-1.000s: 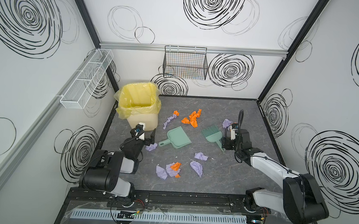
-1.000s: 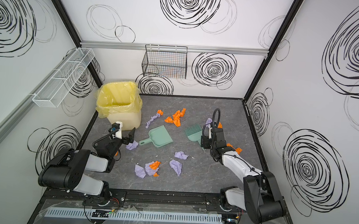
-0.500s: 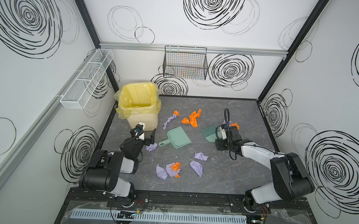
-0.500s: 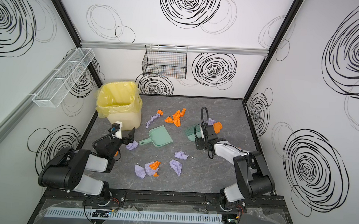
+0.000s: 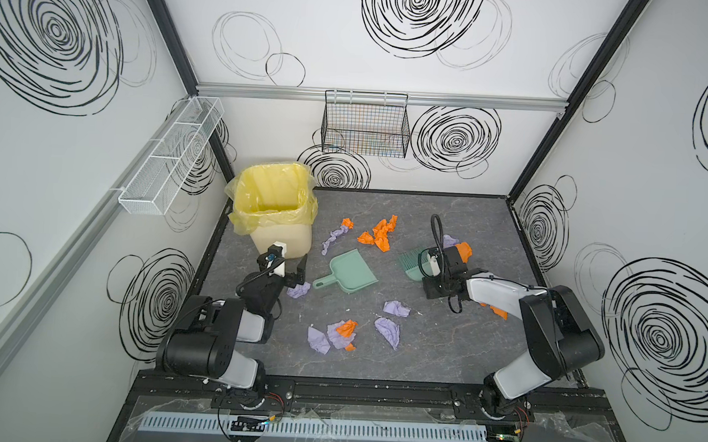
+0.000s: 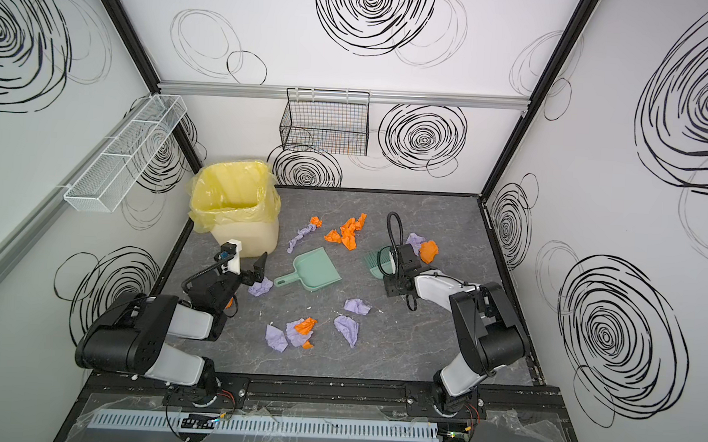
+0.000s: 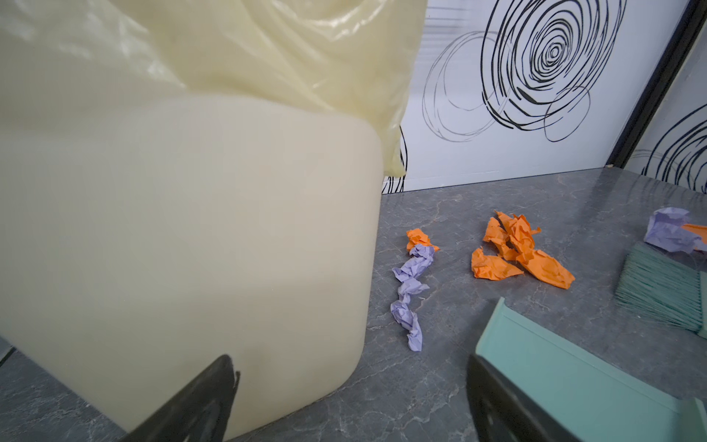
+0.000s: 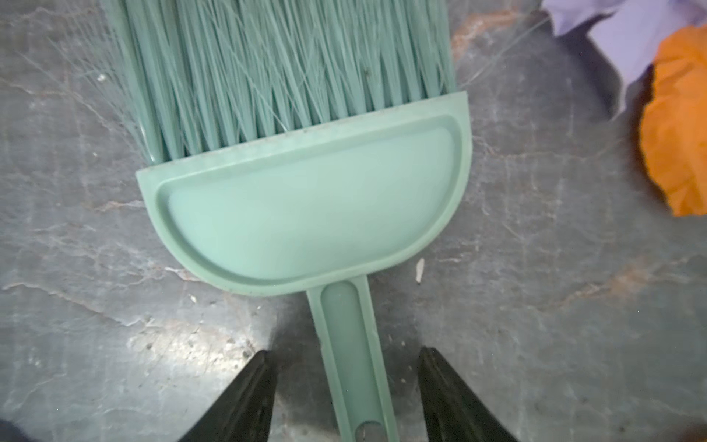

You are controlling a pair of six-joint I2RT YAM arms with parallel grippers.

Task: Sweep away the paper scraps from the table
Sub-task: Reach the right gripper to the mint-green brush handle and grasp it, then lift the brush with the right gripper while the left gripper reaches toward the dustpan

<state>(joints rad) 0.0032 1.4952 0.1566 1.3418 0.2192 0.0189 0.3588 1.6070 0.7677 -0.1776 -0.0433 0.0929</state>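
Note:
Orange and lavender paper scraps lie scattered on the dark table (image 5: 440,359): an orange bunch (image 5: 380,234), a lavender wad (image 5: 387,331), a mixed heap (image 5: 340,333) and an orange wad (image 5: 464,250). A mint dustpan (image 5: 351,272) lies mid-table. My right gripper (image 8: 344,352) is open, low over the table. Its fingers straddle the handle of the mint brush (image 8: 306,199) with a gap on each side. In a top view this gripper (image 5: 426,271) points left. My left gripper (image 7: 350,363) is open and holds nothing, beside a lavender scrap (image 5: 299,290) near the bin.
A cream bin with a yellow liner (image 5: 278,214) stands at the back left, close ahead of the left gripper. A black wire basket (image 5: 365,125) hangs on the back wall and a white wire shelf (image 5: 173,154) on the left wall. White walls enclose three sides.
My right gripper has come down to the brush handle, and its jaws have narrowed. The left arm has not moved.

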